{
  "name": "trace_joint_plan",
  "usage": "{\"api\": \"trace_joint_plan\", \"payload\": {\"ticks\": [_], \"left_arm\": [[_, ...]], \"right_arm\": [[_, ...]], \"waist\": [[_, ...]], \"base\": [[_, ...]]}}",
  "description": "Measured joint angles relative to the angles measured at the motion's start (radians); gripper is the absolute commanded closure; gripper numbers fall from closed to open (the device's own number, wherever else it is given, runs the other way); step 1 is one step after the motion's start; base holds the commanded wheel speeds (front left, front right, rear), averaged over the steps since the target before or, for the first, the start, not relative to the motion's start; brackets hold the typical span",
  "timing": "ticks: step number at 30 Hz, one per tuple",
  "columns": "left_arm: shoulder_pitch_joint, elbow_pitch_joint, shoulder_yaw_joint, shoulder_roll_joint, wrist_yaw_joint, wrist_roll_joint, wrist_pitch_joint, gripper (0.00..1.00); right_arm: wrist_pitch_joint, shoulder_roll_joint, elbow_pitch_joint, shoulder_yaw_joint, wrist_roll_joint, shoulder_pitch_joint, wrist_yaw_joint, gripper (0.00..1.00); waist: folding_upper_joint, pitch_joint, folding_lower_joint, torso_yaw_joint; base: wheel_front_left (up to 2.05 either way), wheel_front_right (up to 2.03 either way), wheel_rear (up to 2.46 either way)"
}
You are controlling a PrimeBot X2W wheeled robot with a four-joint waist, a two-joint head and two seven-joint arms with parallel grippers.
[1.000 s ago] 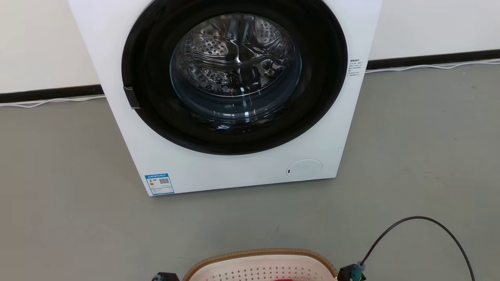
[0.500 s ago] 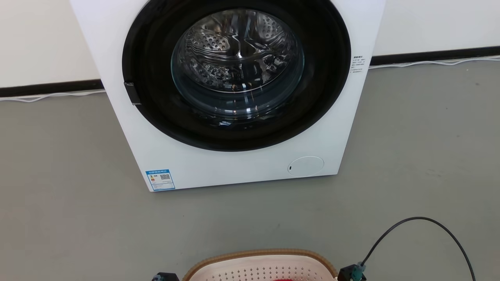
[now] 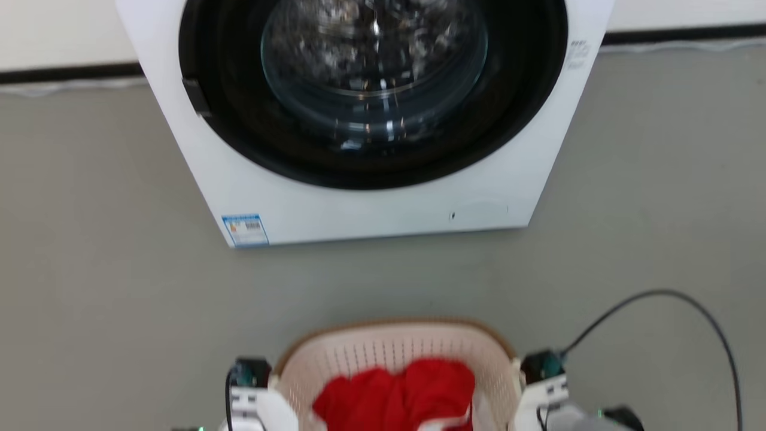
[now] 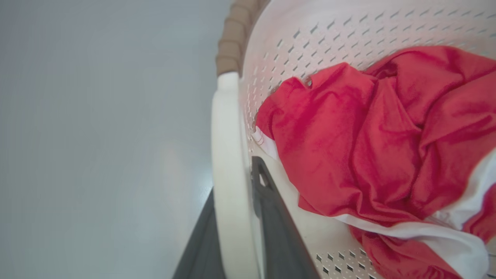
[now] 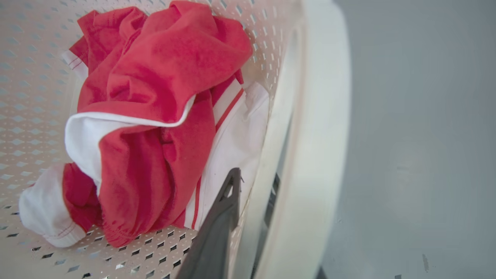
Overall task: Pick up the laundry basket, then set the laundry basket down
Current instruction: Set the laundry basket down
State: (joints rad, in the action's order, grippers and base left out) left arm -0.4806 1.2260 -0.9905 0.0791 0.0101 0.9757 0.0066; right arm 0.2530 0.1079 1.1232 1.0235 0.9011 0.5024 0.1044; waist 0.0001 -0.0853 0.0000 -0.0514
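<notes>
Cream perforated plastic, the laundry basket (image 3: 395, 347) looks stiff and light, with one red garment (image 4: 348, 135) inside. The left hand (image 4: 234, 182) pinches the left loop handle (image 4: 226, 128), the right hand (image 5: 254, 182) the right loop handle (image 5: 317, 116): balanced holds.

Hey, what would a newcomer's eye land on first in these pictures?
The bright red garment heaped in the laundry basket at the bottom of the head view. Beyond it stands a white washing machine with a black-ringed door. The left pincer and right pincer each clamp a basket handle.
</notes>
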Motion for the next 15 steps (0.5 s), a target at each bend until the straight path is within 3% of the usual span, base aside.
{"api": "trace_joint_plan", "payload": {"ticks": [15], "left_arm": [[-0.367,0.016,0.024,0.009,0.03,-0.035,-0.118,1.0]], "right_arm": [[-0.197,0.002,0.052,-0.034,-0.049,0.34,0.0,1.0]], "waist": [[0.0,-0.36,0.0,0.02]], "base": [[0.0,0.0,0.0]]}}
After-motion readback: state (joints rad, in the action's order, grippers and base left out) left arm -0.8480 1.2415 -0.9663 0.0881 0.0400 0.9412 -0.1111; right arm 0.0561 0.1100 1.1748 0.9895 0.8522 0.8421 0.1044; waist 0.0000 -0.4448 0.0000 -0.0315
